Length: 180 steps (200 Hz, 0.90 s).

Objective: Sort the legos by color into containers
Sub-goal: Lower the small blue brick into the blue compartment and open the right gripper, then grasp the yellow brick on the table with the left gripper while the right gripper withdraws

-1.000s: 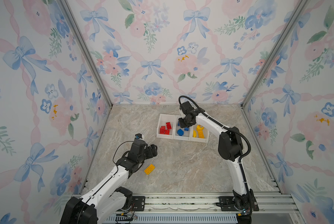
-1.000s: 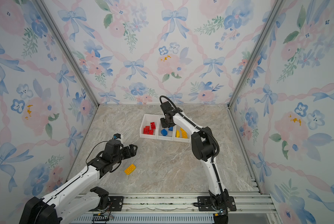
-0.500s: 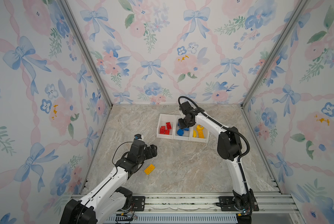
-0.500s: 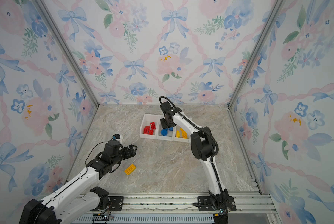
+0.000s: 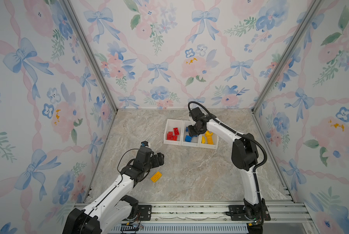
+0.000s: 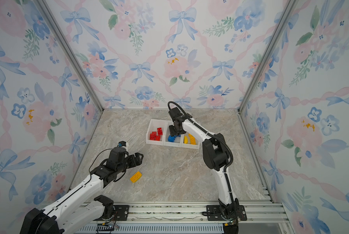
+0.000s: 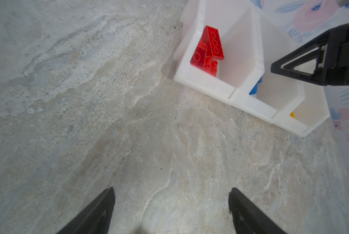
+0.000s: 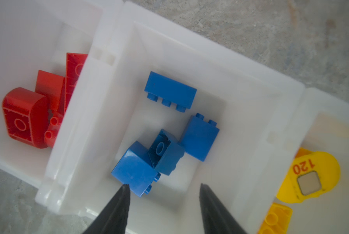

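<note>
— What changed just then?

— The right end effector (image 8: 163,185) let go. A few seconds before, it was clenched over the middle bin (image 8: 100,121). Then its jaws came apart, and nothing was between them.

— Did it drop something?

— I think so. A blue brick (image 8: 136,174) lay in the middle bin, right at one fingertip (image 8: 118,202). Three more blue bricks (image 8: 170,91) lay near it.

— Was that the right bin?

— Yes. In the bins (image 5: 172,143), the red bricks (image 5: 173,133) were at one end. Blue was in the middle. The yellow bricks (image 5: 208,138) were at the other end. No colors looked mixed.

— Was the job all done, then?

— Not yet. One yellow brick (image 5: 156,176) lay alone on the surface (image 5: 189,172), well apart from the bins.

— Who was going to get it?

— Maybe the left end effector (image 5: 158,159). It hung just beside that brick, with its jaws wide and nothing in them. It had hardly moved.

— What was left to do?

— I think only that one thing. The yellow brick had to be picked up and put in with the other yellow bricks.
</note>
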Each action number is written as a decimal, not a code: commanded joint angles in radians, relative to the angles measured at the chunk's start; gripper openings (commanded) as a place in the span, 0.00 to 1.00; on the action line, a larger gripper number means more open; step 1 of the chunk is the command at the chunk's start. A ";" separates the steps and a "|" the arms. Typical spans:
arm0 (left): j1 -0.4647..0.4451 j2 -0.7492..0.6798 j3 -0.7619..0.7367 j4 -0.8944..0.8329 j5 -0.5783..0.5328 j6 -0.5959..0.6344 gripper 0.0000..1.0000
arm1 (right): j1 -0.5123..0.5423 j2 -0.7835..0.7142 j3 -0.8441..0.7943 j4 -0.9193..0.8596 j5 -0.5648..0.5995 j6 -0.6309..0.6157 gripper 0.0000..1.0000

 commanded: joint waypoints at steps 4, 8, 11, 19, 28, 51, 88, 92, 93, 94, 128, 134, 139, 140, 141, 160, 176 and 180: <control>0.002 -0.019 -0.003 -0.059 0.017 0.020 0.90 | 0.024 -0.094 -0.064 0.028 0.011 0.020 0.60; 0.002 -0.018 -0.002 -0.062 0.019 0.016 0.90 | 0.027 -0.102 -0.073 0.032 0.013 0.022 0.60; 0.001 -0.017 -0.001 -0.067 0.019 0.013 0.90 | 0.029 -0.110 -0.083 0.034 0.014 0.023 0.60; -0.003 -0.011 0.004 -0.082 0.017 0.005 0.90 | 0.035 -0.129 -0.106 0.040 0.017 0.027 0.61; -0.008 -0.005 0.007 -0.093 0.017 -0.001 0.91 | 0.041 -0.153 -0.131 0.047 0.020 0.034 0.62; -0.031 0.006 0.014 -0.124 0.011 -0.020 0.91 | 0.055 -0.207 -0.197 0.060 0.022 0.047 0.64; -0.117 0.039 0.070 -0.217 -0.074 -0.039 0.92 | 0.076 -0.296 -0.281 0.050 0.024 0.050 0.68; -0.129 0.047 0.078 -0.230 -0.084 -0.041 0.92 | 0.079 -0.305 -0.293 0.050 0.024 0.050 0.68; -0.132 0.049 0.079 -0.234 -0.088 -0.042 0.92 | 0.079 -0.308 -0.295 0.049 0.024 0.050 0.68; -0.135 0.051 0.082 -0.238 -0.092 -0.043 0.92 | 0.080 -0.312 -0.299 0.048 0.025 0.050 0.68; -0.215 0.093 0.133 -0.336 -0.138 -0.070 0.90 | 0.091 -0.401 -0.381 0.030 0.034 0.052 0.70; -0.225 0.098 0.138 -0.351 -0.139 -0.073 0.90 | 0.092 -0.417 -0.395 0.026 0.034 0.052 0.71; -0.232 0.101 0.142 -0.362 -0.137 -0.076 0.90 | 0.093 -0.434 -0.407 0.022 0.034 0.053 0.71; -0.234 0.102 0.143 -0.364 -0.137 -0.076 0.89 | 0.094 -0.434 -0.411 0.021 0.035 0.053 0.72; -0.234 0.102 0.145 -0.366 -0.137 -0.077 0.89 | 0.094 -0.437 -0.414 0.021 0.035 0.053 0.71; -0.246 0.124 0.158 -0.414 -0.120 -0.071 0.89 | 0.094 -0.491 -0.459 0.008 0.034 0.062 0.73; -0.247 0.161 0.167 -0.462 -0.107 -0.064 0.89 | 0.096 -0.525 -0.492 -0.009 0.035 0.067 0.75; -0.248 0.170 0.167 -0.471 -0.105 -0.064 0.89 | 0.096 -0.555 -0.501 -0.013 0.036 0.068 0.75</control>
